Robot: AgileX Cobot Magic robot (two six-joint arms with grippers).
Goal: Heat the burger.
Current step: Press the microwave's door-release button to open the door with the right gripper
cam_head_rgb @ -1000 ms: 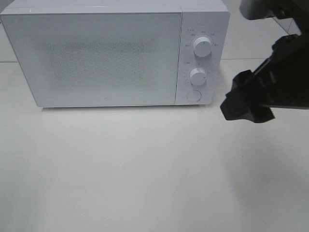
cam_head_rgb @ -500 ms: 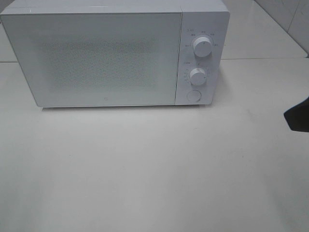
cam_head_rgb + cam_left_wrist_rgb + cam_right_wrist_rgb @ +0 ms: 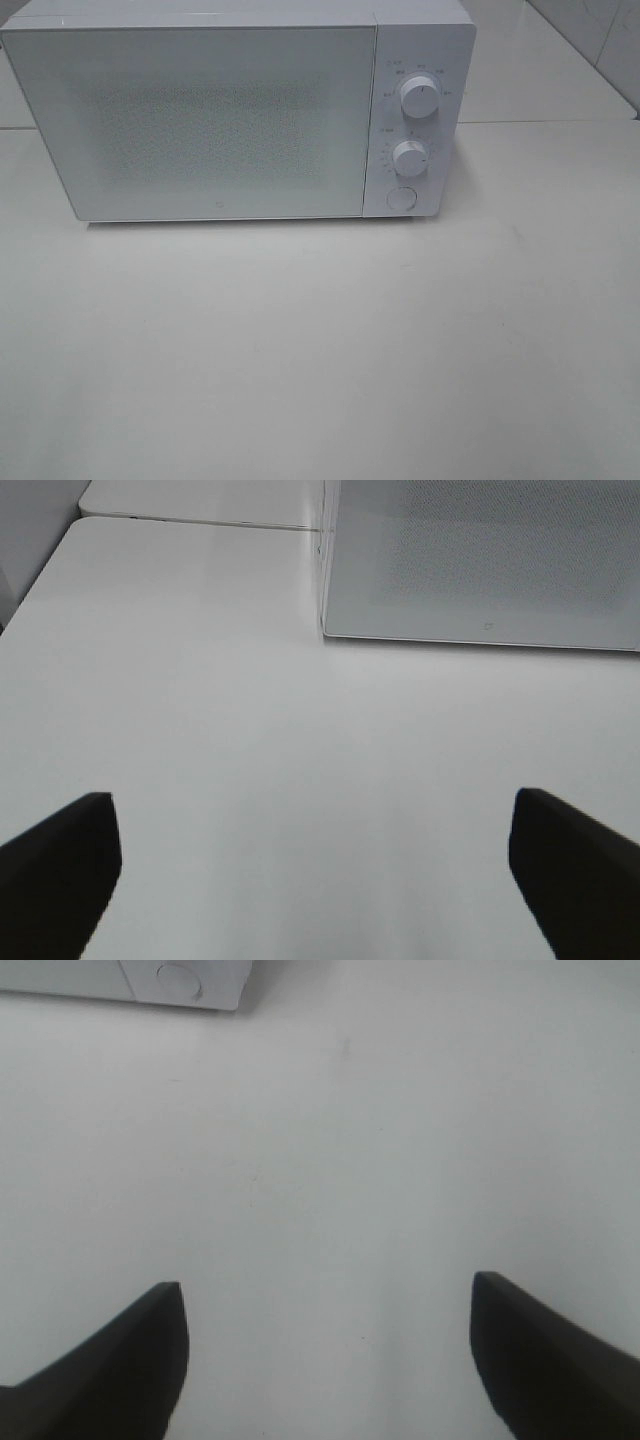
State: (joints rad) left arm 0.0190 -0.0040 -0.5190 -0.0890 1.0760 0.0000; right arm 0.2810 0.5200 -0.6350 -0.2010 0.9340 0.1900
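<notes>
On your left, the left end effector [image 3: 312, 810] hangs over the bare white counter [image 3: 320, 350] with its two dark fingers [image 3: 60, 865] spread wide and nothing between them. Ahead of it, in its wrist view, you see the lower left corner of the microwave [image 3: 220, 120].

From the high camera, the microwave stands at the back of the counter, facing you, with its door [image 3: 200, 130] shut. The door's speckled panel does not let you see inside. Right of the door sits the control strip: an upper knob [image 3: 419, 97], a lower knob [image 3: 410, 158] under it, and a round button [image 3: 401, 198] at the bottom. Neither arm shows in this view.

On your right, the right end effector [image 3: 326, 1285] is also spread wide and holds nothing, with plain counter beneath it. The round button shows at the far edge of its wrist view.

You cannot tell where the burger is: it shows in none of the three views.
</notes>
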